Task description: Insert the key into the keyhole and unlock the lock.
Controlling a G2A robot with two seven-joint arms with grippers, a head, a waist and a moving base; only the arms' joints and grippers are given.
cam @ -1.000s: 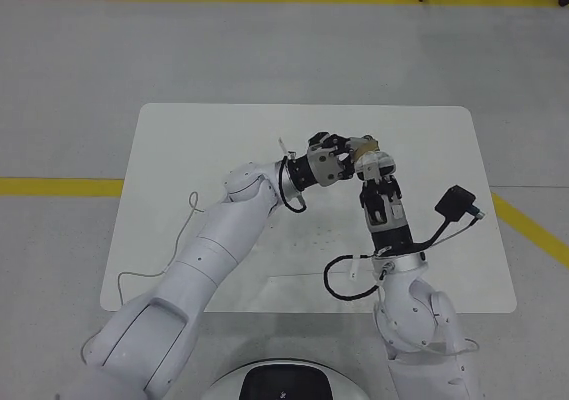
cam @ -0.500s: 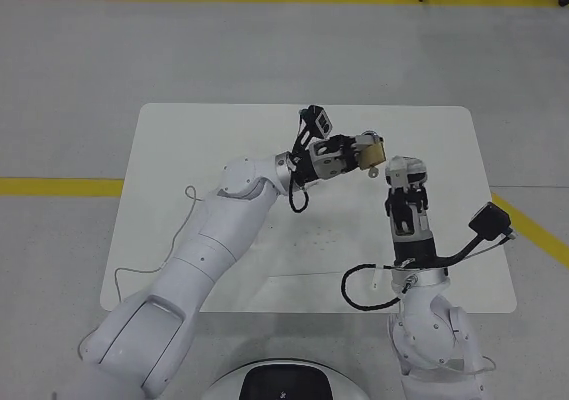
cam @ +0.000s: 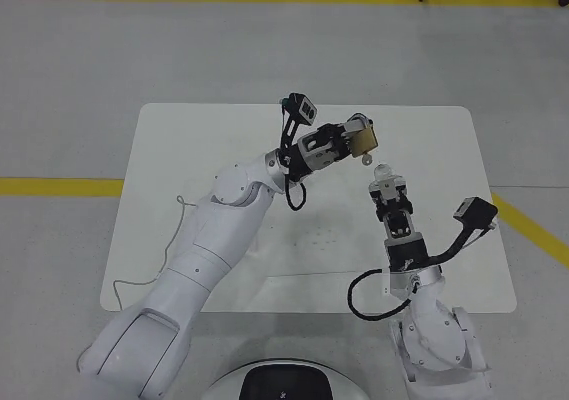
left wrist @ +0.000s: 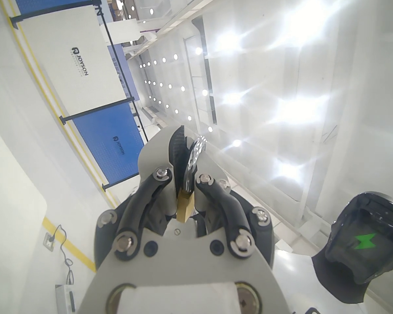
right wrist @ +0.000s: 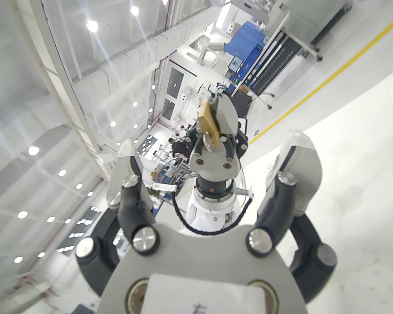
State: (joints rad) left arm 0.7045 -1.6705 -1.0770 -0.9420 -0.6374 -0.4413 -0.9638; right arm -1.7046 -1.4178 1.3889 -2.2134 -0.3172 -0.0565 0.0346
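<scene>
My left gripper is shut on a brass padlock, held up above the far middle of the white table. In the left wrist view the padlock sits deep between the jaws, with a silver metal part beyond it. A small silver piece, seemingly the key, sticks out of the lock on the near side. My right gripper stands open just short of it, holding nothing. The right wrist view looks between my right gripper's spread fingers at the padlock, which is apart from them.
The right arm's black wrist camera juts out over the table's right side. A thin white cable trails over the left edge. Yellow floor lines run on both sides of the table.
The right gripper has drawn back from the padlock and stands apart from it. The left gripper has carried the padlock slightly toward the table's far side.
</scene>
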